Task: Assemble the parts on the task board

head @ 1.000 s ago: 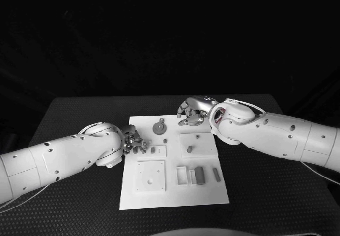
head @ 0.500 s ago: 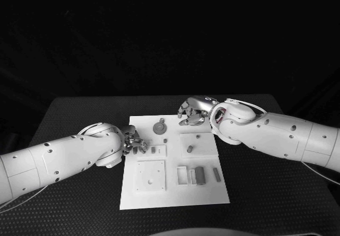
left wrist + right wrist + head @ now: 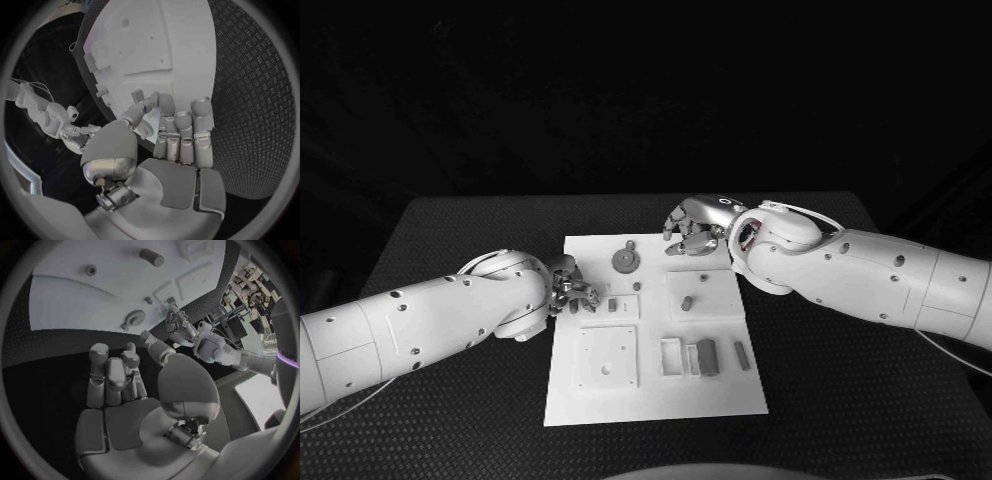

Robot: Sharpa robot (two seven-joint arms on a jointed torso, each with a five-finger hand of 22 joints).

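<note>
While both hands flank the task board (image 3: 655, 390):
Gear (image 3: 627, 261): at the right hand's (image 3: 695, 228) eight o'clock, near; fingers curled, empty.
Left hand (image 3: 571, 290): farther from it; whether it holds anything, cannot tell.

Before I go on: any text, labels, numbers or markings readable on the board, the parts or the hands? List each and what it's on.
None readable.
Task board: plain white, no print that can be made out.
Gear and the other parts: no markings visible.
Left hand, right hand: no label legible.

Left robot hand (image 3: 571, 290) fingertips' contact unclear
</note>
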